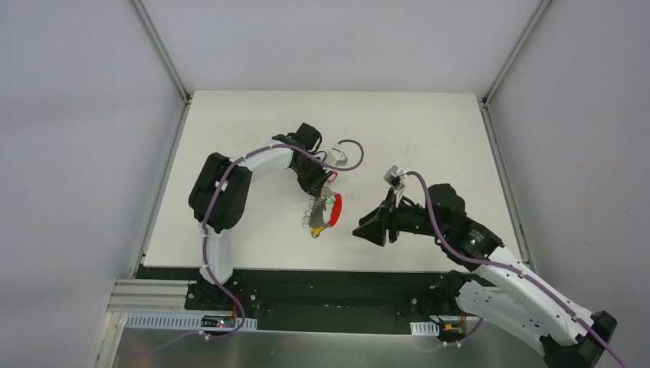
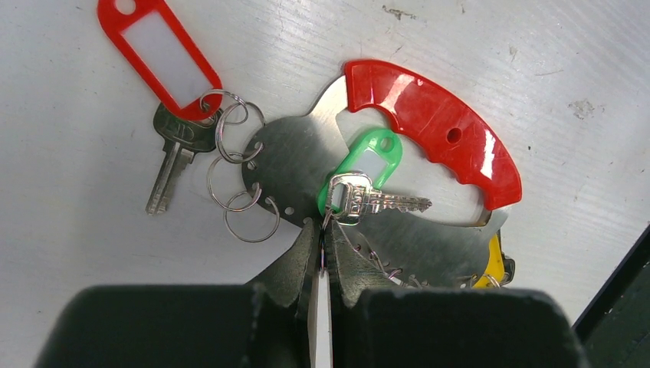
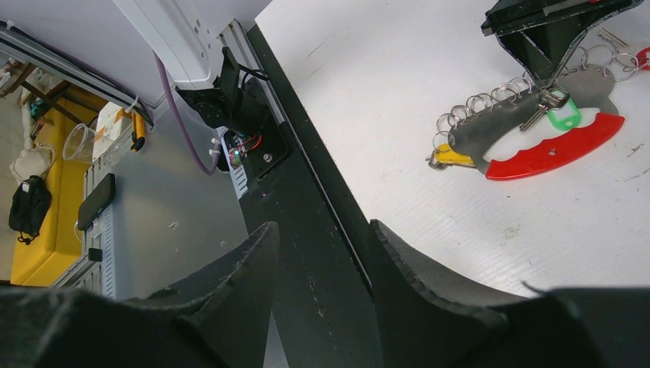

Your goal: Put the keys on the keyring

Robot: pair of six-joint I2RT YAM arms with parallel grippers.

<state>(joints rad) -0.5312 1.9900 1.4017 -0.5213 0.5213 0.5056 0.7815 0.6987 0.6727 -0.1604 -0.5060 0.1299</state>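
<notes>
The keyring (image 2: 437, 130) is an oval plate, part grey metal and part red, lying flat on the white table, also in the top view (image 1: 331, 211) and the right wrist view (image 3: 552, 149). Small wire rings (image 2: 245, 207) line its edge. A red-tagged key (image 2: 165, 61) hangs on a ring at its left end. A green-tagged key (image 2: 366, 165) lies in the oval's opening. A yellow tag (image 2: 497, 268) peeks out at the right end. My left gripper (image 2: 322, 230) is shut on a thin wire ring at the plate's edge, by the green-tagged key. My right gripper (image 3: 326, 234) is open and empty, to the right of the keyring (image 1: 366, 228).
A curved purple cable with a small light block (image 1: 343, 156) sits on my left arm's wrist. The table's front edge with a black rail (image 3: 306, 169) runs below my right gripper. Metal frame posts (image 1: 161, 54) stand at the table's back corners.
</notes>
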